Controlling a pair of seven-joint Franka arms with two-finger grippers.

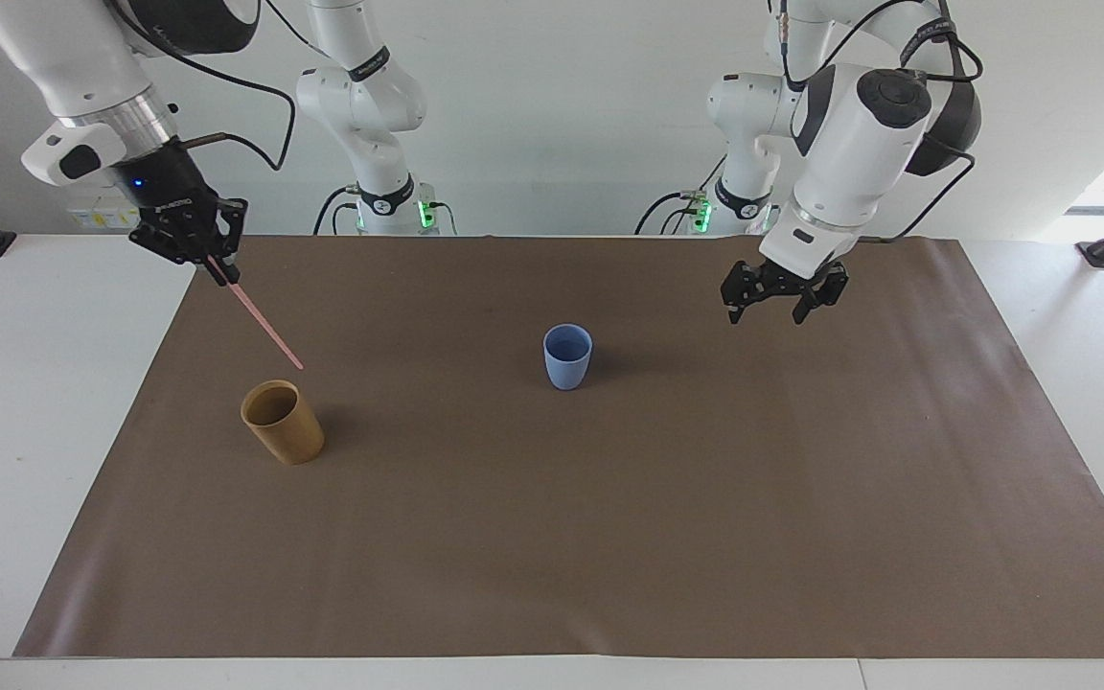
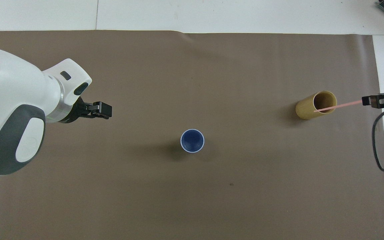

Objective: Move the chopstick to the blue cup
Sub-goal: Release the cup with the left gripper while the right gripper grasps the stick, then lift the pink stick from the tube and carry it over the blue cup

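The right gripper [image 1: 217, 266] is clenched on the upper end of the chopstick [image 1: 264, 323], so the stick hangs slantwise from its fingertips, its free tip pointing down toward the tan cup [image 1: 284, 423]; in the facing view that tip is clear above the cup's rim, touching nothing, which I judge to be why the gripper is raised so high over the edge of the brown mat [image 1: 609, 537]: the stick is longer than the cup is tall and has to be lifted free before it can travel. The overhead view lays the tip across the tan cup's mouth, but that is only the raised stick covering it.

The blue cup [image 1: 567, 356] stands upright on the surface, mouth open and nothing in it; it lies well apart from the right gripper, toward the middle of the mat, and the tan cup stands between the two. A grip near one end leaves most of the stick free below, which should suit lowering it tip-first into the narrow mouth; the slant will likely need steepening first.

The left gripper [image 1: 780, 295] is released, fingers spread and holding nothing; it hangs over bare mat, off to one side of the blue cup, and is still moving away from it, out of the path I expect the stick to take.
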